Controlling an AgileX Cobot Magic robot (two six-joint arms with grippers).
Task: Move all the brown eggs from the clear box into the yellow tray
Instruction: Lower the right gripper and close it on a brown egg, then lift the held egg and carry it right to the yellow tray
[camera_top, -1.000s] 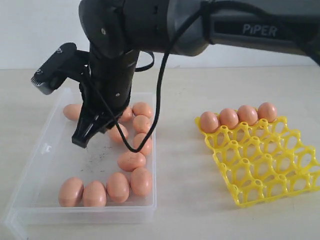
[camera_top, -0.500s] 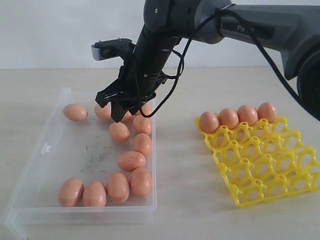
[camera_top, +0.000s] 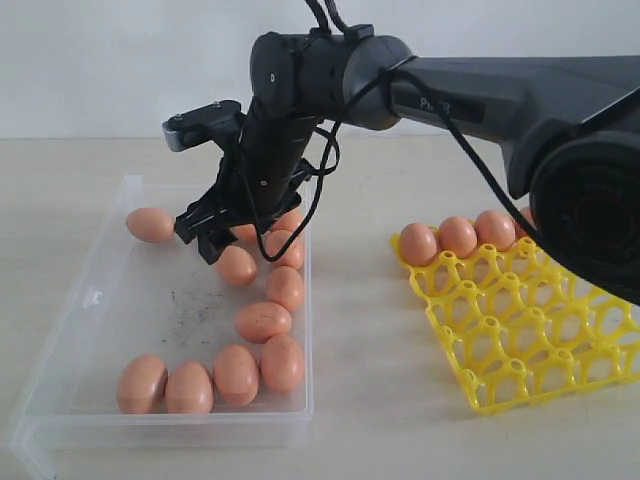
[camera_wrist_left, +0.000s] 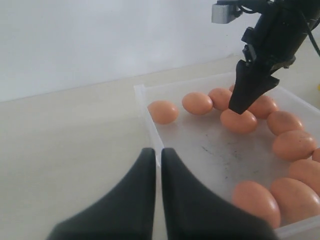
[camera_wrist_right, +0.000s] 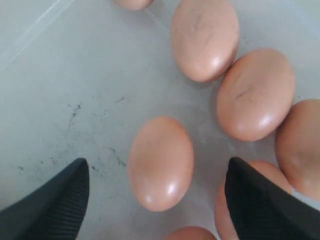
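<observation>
1. Eggs first: most of the brown eggs lie loose on the floor of the clear box, which sits on the left of the table.
2. We see the right gripper reaching across into the box, its jaws spread wide and holding nothing.
3. In the right wrist view its fingertips stand on either side of one egg, clear of it; we cannot tell whether they touch the floor.
4. Another egg, the lone egg, lies by the far left wall, apart from the cluster.
5. We find the yellow tray to the right of the box, well apart. Three eggs show in its far row, and a fourth is mostly hidden behind the arm.
6. Outside the box, near its wall, the left gripper hangs with its jaws pressed together and empty.
</observation>
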